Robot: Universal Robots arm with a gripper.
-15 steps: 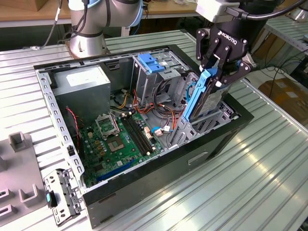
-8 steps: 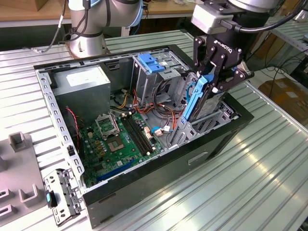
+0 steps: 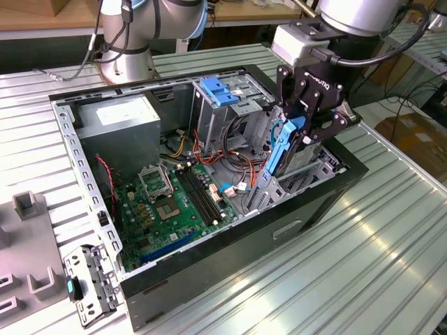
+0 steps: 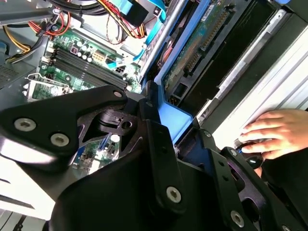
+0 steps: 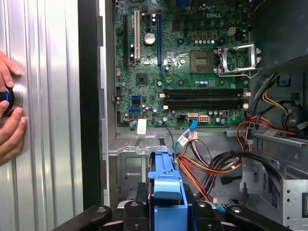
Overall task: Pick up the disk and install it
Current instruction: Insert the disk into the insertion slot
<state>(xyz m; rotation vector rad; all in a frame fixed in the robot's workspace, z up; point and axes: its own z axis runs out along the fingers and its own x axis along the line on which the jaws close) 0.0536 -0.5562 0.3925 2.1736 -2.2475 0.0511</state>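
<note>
My gripper [image 3: 307, 131] is closed on the disk [image 3: 279, 157]. The fingers [image 5: 195, 209] pinch it from both sides, and its blue rail [image 5: 165, 178] stands up between them. I hold it on edge, its low end down inside the case [image 3: 209, 279], pointing toward the exterior view's left. It hangs beside the cage that carries the bare blue bracket [image 3: 222, 91], close to the orange cables [image 5: 211, 171].

In the second wrist view its green board face [image 4: 199, 45] is bare (nothing I would want a finger pad on). I judge it stiff and dense for its size, with smooth metal flanks that could slide in a weak grip. It is probably delicate inside, so no knocks. The plastic rail likely flexes, so the firmer hold is across the metal body's long edges, near the middle.

A hand [image 4: 272, 132] rests on the table [image 5: 48, 72] outside the case, apart from the disk.
</note>
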